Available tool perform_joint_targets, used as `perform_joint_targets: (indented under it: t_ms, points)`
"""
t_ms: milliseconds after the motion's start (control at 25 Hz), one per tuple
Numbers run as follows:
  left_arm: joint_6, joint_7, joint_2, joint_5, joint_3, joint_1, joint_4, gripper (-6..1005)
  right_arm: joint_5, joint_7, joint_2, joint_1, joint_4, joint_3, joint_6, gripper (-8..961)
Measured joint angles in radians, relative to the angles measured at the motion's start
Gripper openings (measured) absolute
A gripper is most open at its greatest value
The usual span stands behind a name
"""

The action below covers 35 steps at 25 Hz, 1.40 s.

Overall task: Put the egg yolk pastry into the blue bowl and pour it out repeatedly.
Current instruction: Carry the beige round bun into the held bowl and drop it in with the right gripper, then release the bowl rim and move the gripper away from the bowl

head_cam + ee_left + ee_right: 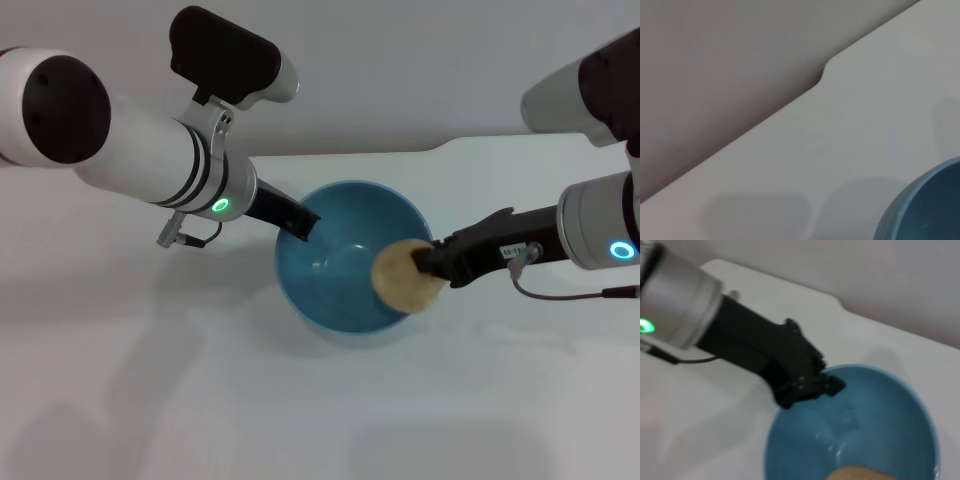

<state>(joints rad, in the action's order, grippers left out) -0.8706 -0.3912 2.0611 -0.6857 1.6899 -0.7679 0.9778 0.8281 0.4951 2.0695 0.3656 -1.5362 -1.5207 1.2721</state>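
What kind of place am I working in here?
Probably a lab or test bench, not a kitchen: a bare white table against a plain wall, with only the blue bowl, gripped at its rim by the left hand, and the egg yolk pastry in the right hand.

Head view: high, facing forward and down; white table (pixel 120 400) running out of frame, blue bowl (pixel 345 300) central, arms entering from 10 and 3 o'clock.
Left wrist view: close and oblique over the tabletop toward the wall; bowl rim (pixel 920 210) only.
Right wrist view: close above the bowl (pixel 880 415), facing the left gripper (pixel 815 385) on its rim.
Shared: bowl, table.
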Motion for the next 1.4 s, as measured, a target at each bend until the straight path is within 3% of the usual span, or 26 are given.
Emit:
perform_joint_targets:
  t_ms: [400, 520, 760, 920, 1400]
  points:
    - [-0.037, 0.000, 0.002, 0.000, 0.027, -0.006, 0.026, 13, -0.001, 0.056, 0.003, 0.006, 0.042, -0.011, -0.100, 37]
    - [-0.061, 0.000, 0.002, 0.000, 0.028, -0.005, 0.029, 13, 0.000, 0.062, 0.005, 0.001, 0.013, -0.011, -0.105, 232]
    - [-0.127, 0.000, 0.001, 0.000, 0.028, -0.007, 0.047, 12, 0.001, 0.060, 0.006, -0.055, -0.074, 0.005, -0.181, 449]
    - [-0.236, -0.001, 0.002, 0.021, 0.035, -0.025, 0.060, 12, 0.001, 0.061, 0.006, -0.111, -0.109, 0.049, -0.254, 516]
    - [-0.282, 0.008, 0.014, 0.022, 0.204, -0.064, 0.061, 13, 0.001, 0.064, 0.008, -0.139, -0.088, 0.092, -0.272, 516]
